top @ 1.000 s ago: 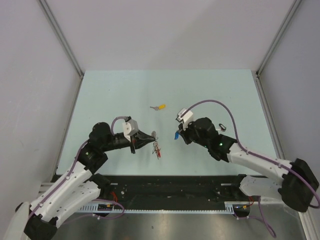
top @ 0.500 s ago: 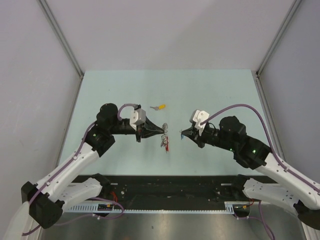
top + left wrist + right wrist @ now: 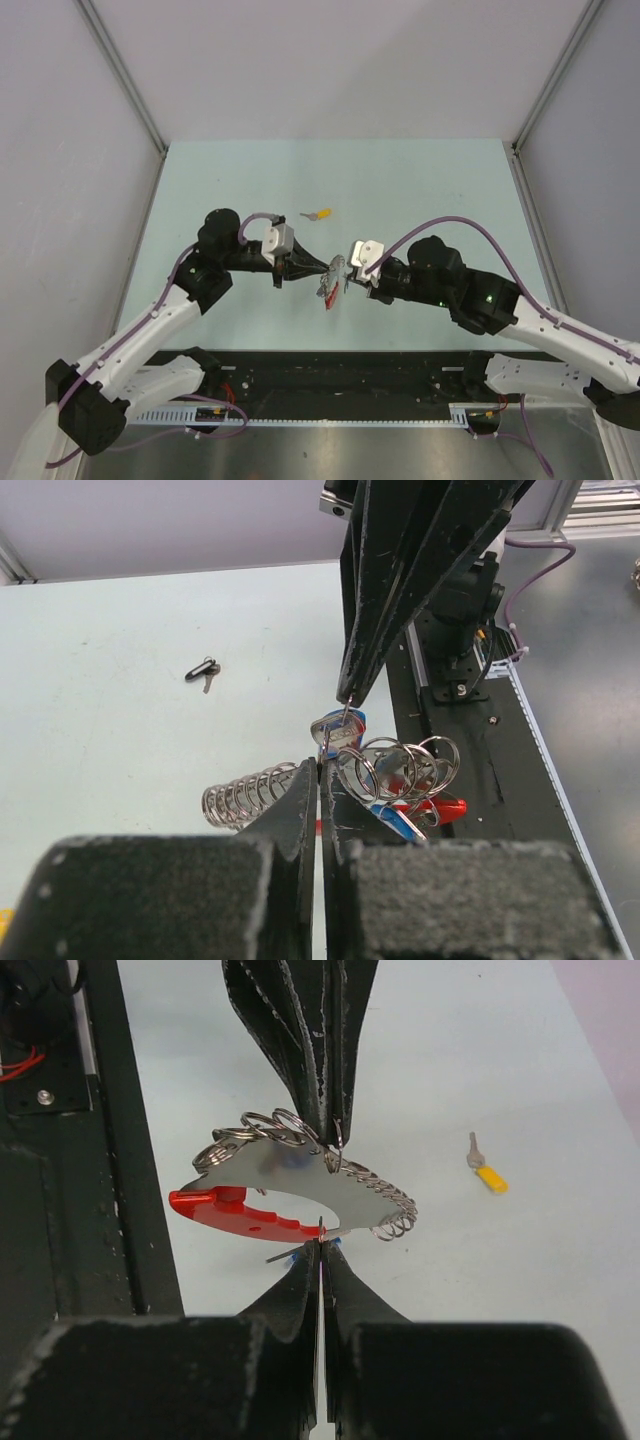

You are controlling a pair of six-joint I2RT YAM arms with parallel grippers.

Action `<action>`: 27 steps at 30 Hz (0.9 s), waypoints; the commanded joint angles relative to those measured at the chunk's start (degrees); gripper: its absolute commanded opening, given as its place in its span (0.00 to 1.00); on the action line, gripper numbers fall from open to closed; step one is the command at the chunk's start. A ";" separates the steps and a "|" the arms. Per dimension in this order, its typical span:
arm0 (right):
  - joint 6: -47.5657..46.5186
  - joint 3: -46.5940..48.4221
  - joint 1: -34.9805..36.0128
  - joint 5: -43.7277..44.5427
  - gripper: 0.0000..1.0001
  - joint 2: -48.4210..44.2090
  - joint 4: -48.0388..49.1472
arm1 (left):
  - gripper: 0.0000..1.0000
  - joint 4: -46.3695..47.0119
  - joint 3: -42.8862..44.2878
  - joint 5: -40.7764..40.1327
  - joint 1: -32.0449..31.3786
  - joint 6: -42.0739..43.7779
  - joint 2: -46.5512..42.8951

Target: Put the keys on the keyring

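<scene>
Closer than a moment ago, the blue-capped key (image 3: 338, 728) now sits right at the keyring (image 3: 395, 770), raised over the bench (image 3: 420, 180). The left gripper (image 3: 320, 770) pinches the keyring, its chain (image 3: 245, 795) and red strap (image 3: 225, 1208) hanging. The right gripper (image 3: 320, 1245) pinches the key. Farther back lies a yellow-capped key (image 3: 320, 214).

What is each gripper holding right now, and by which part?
Left gripper: shut on the keyring, where its rings meet the chain. Right gripper: shut on the blue-capped key, by its thin metal ring.
</scene>
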 commanded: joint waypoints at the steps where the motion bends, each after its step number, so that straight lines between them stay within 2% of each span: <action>1: -1.47 3.09 0.54 2.97 0.00 -0.08 0.23 | 0.00 3.25 -0.65 1.94 0.25 0.28 -1.41; 27: -0.76 6.25 1.94 0.69 0.00 3.44 0.58 | 0.00 1.93 -0.91 2.03 0.25 1.69 -2.90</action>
